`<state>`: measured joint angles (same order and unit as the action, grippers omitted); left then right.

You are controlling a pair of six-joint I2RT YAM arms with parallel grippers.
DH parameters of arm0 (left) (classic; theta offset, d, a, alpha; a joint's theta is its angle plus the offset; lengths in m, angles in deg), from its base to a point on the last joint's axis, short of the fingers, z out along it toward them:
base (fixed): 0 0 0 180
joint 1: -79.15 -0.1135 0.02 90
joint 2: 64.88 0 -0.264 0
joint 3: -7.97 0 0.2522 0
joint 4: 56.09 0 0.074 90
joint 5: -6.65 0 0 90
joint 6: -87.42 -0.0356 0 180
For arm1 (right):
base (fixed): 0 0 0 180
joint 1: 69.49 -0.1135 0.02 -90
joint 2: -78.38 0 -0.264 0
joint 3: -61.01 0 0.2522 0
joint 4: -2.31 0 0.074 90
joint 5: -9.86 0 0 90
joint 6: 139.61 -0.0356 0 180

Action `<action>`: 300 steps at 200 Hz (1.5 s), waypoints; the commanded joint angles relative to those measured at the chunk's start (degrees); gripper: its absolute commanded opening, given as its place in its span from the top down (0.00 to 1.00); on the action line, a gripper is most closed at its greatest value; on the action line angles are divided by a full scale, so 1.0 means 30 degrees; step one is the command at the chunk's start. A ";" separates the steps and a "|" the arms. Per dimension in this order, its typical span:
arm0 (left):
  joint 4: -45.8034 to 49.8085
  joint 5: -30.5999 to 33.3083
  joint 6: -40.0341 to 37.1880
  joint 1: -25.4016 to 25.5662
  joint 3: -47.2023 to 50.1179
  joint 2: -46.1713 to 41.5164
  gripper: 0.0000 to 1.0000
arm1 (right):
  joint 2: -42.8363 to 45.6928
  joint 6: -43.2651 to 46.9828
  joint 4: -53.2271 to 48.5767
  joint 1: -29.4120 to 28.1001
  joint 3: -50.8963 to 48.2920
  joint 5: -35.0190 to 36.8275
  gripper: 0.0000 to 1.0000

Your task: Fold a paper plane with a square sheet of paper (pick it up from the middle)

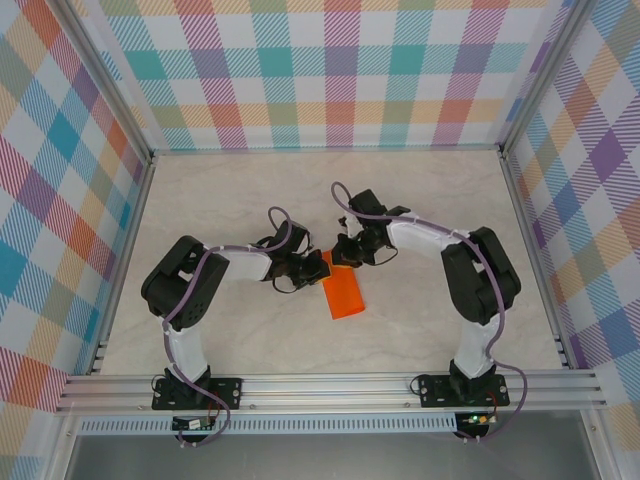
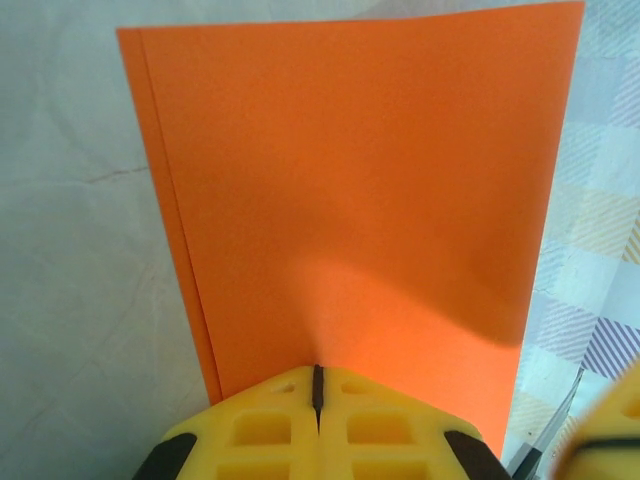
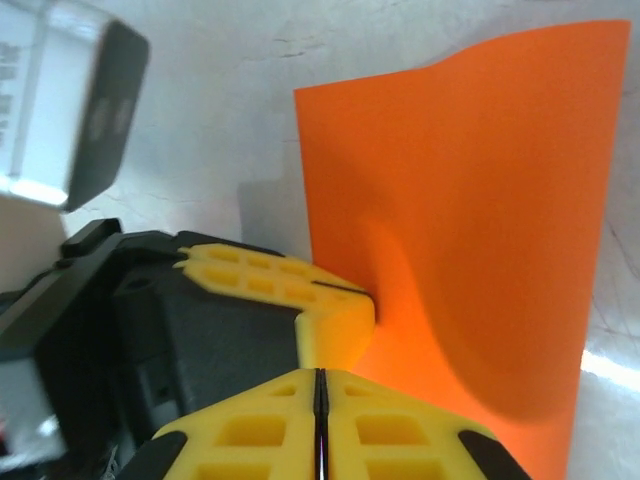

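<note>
Near side: rail (image 1: 330,385) at the table (image 1: 430,200) edge, nothing odd there.

Next out: the free end of the orange sheet (image 2: 360,200). It's doubled over into a long narrow rect, lies mid-table at an angle, free end twd the rail. Can't tell if that end rests on the top or hangs just off it.

The sheet's far end is where both grippers meet.
- L gripper (image 2: 318,385): jaws together, closed at the sheet's left long edge, a little in from the far end.
- R gripper (image 3: 318,390): jaws together too, nose right up against L's fingertip (image 3: 335,320) at the same end. Can't tell if R has paper between its jaws or just closed beside it.

Risks as I read it:
1. Layers aren't flush. A sliver of the under layer peeks out along one long edge (L wrist view). Any crease pressed now bakes in that offset, giving a lopsided plane.
2. There's a soft bulge in the paper running out from L's pinch (R wrist view). If R presses or drags across it, it becomes a stray crease or a crumple.
3. The two closed grippers are nearly touching. A small misjudged move means a finger-on-finger knock, and the sheet gets jerked out of L's thin edge grip.
4. If R does hold paper and the arms pull apart, thin paper betw two pinch pts that close prob tears.
5. Only one edge is held and the rest is floppy. On a fast swing the free end catches the table top and folds under.

Beyond the grippers: the table top runs back to the check-pattern wall (image 1: 320,80).
</note>
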<state>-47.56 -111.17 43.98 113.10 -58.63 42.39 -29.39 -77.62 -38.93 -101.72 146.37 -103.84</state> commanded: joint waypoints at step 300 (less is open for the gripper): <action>0.5610 0.3089 -0.1524 0.0078 0.1065 0.0054 1.00 | -0.0881 0.2431 0.1847 0.3520 -0.2483 -0.1683 0.97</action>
<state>-44.00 -108.08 42.21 113.17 -58.54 40.83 -35.26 -71.96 -32.05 -95.19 141.38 -111.56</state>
